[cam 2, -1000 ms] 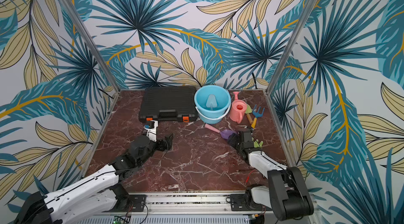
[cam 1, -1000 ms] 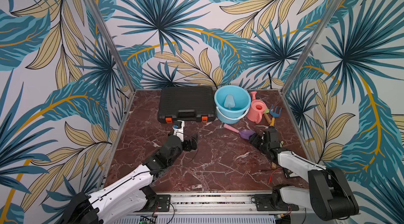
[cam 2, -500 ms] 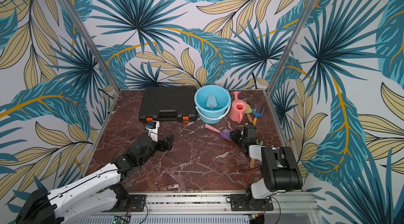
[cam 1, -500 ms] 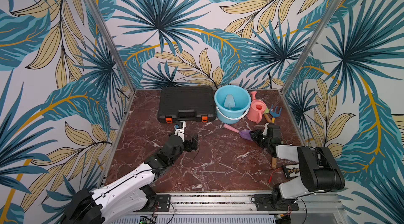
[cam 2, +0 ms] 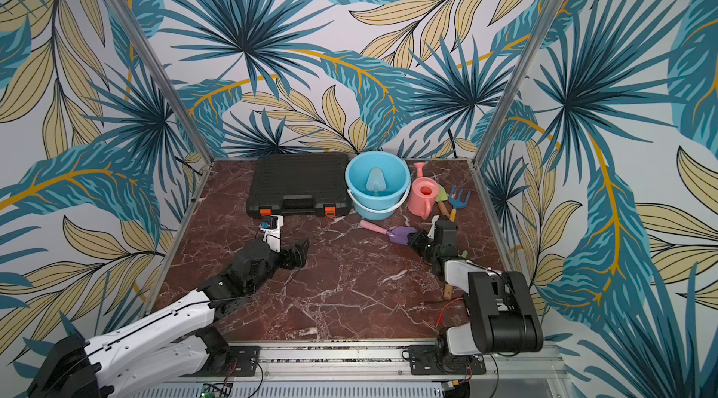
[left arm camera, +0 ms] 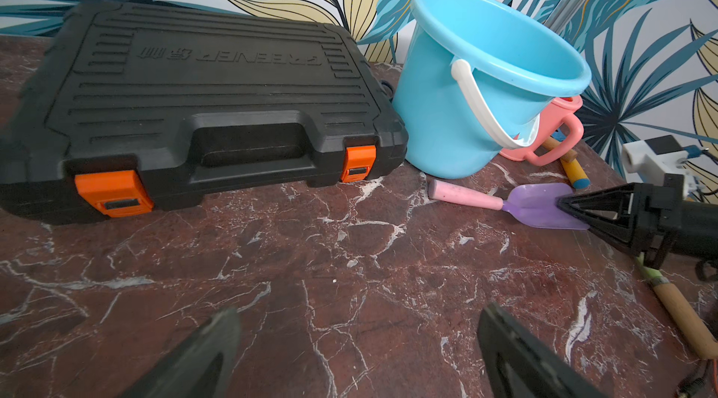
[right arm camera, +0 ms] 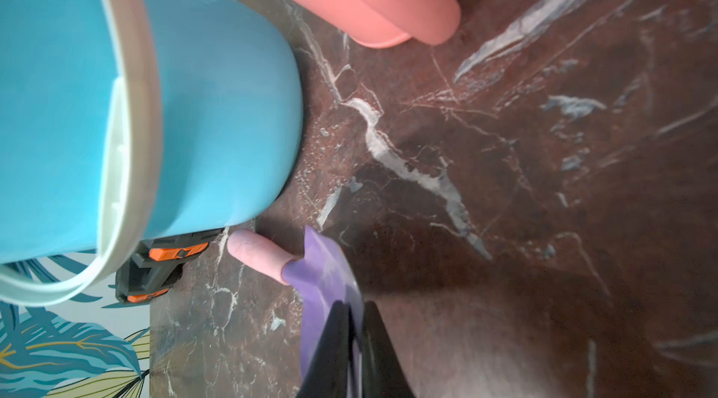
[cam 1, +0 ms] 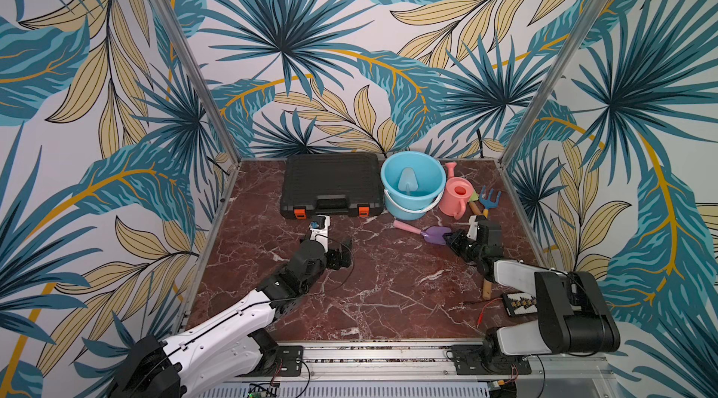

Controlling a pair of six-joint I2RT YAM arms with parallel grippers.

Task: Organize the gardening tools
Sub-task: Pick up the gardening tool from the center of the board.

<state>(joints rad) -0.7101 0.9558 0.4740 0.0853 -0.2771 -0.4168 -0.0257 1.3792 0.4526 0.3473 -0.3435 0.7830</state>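
The purple pink-handled shovel [cam 1: 435,234] [right arm camera: 326,283] lies on the marble in front of the blue bucket [cam 1: 384,182]. My right gripper [cam 1: 450,238] [right arm camera: 355,310] is shut on the shovel's blade edge. A pale blue trowel [cam 1: 407,180] stands inside the bucket. To the bucket's right stands the pink watering can [cam 1: 456,194], with a green trowel [cam 1: 473,196] half hidden behind it and the blue fork-rake [cam 1: 489,196] beside it. A wooden-handled green rake [left arm camera: 680,306] lies under my right arm. My left gripper [cam 1: 344,252] [left arm camera: 357,314] hangs open over bare marble at mid-table.
The big black case [cam 1: 330,182] with orange latches lies shut at the back, left of the bucket. A small connector board with red wires [cam 1: 516,302] sits at the front right. Metal posts and walls close in three sides.
My right gripper has closed from open onto the shovel's blade, after reaching slightly toward the back. The left arm has barely moved.
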